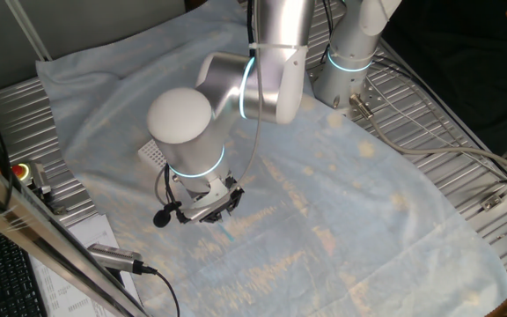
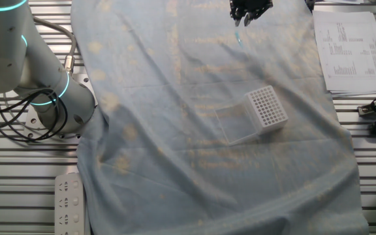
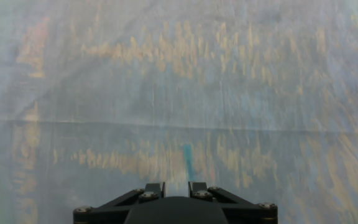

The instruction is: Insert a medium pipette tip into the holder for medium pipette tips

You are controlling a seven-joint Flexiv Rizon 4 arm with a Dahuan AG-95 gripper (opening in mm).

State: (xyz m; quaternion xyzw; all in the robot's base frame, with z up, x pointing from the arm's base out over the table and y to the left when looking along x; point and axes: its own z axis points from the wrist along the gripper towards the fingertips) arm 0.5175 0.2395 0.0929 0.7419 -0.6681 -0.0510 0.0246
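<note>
The medium pipette tip [image 3: 188, 163] is a thin teal cone lying on the pale blue cloth just ahead of my gripper [image 3: 176, 185], slightly right of the gap between the fingers. The jaws stand apart with nothing between them. In the other fixed view the gripper [image 2: 247, 14] hovers at the cloth's far edge, with the tip [image 2: 238, 36] just below it. The holder for medium pipette tips [image 2: 266, 106] is a white block with a grid of holes, well away from the gripper near the cloth's middle. The arm hides most of the holder [image 1: 154, 154] in one fixed view.
A clear plastic box [image 2: 230, 124] lies against the holder's left side. Printed papers [image 2: 348, 46] sit at the cloth's right edge. The robot base [image 2: 57, 98] and its cables stand on the left. A microphone [image 1: 113, 257] hangs at the gripper's wrist.
</note>
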